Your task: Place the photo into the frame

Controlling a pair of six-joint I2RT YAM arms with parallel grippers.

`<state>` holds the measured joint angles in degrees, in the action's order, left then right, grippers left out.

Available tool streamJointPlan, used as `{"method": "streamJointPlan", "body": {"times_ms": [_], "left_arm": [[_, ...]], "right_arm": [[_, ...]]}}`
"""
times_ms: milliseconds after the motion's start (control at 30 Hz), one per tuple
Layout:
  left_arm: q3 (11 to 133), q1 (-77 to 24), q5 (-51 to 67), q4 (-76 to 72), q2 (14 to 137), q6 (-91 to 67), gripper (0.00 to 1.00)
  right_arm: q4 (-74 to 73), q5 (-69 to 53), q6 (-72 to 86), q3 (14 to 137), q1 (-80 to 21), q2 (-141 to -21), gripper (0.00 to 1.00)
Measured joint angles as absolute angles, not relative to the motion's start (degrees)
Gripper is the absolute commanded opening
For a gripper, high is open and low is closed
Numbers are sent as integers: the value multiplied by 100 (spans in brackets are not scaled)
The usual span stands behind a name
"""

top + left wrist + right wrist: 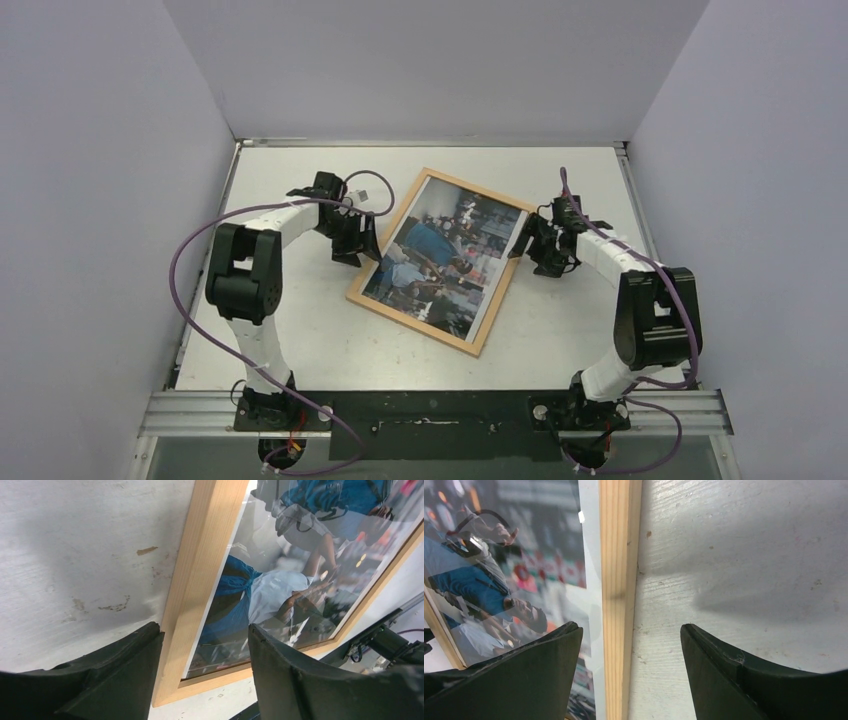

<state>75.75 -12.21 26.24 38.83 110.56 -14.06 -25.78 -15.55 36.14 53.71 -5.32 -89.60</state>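
Observation:
The light-wood frame [388, 232] lies flat and askew on the white table, with the photo [445, 260] of people in blue inside its rails. My left gripper [357, 240] is at the frame's left rail [200, 565]. It is open, one finger on the table side right beside the rail's outer edge, the other over the photo [280, 585]. My right gripper [535, 250] is open at the opposite rail [616, 555]. Its left finger hangs over the photo's white border [591, 570] and its right finger over bare table.
Grey enclosure walls [120, 150] close in the table on the left, back and right. An aluminium rail [440, 410] with both arm bases runs along the near edge. Purple cables [180, 270] loop beside each arm. The tabletop [100, 555] is scuffed and stained.

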Motion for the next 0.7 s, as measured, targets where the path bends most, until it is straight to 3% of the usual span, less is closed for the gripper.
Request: {"method": "streamJointPlan", "body": {"times_ms": [100, 300, 700], "left_arm": [[7465, -1221, 2759, 3828, 11056, -1406, 41], [6917, -1188, 2834, 3634, 10945, -1485, 31], [5664, -1417, 3089, 3247, 10055, -1925, 25]], "right_arm": [[-2578, -1590, 3662, 5452, -589, -9188, 70], [-2539, -1667, 3769, 5631, -711, -9627, 61], [-2359, -1693, 3621, 6753, -899, -10586, 57]]}}
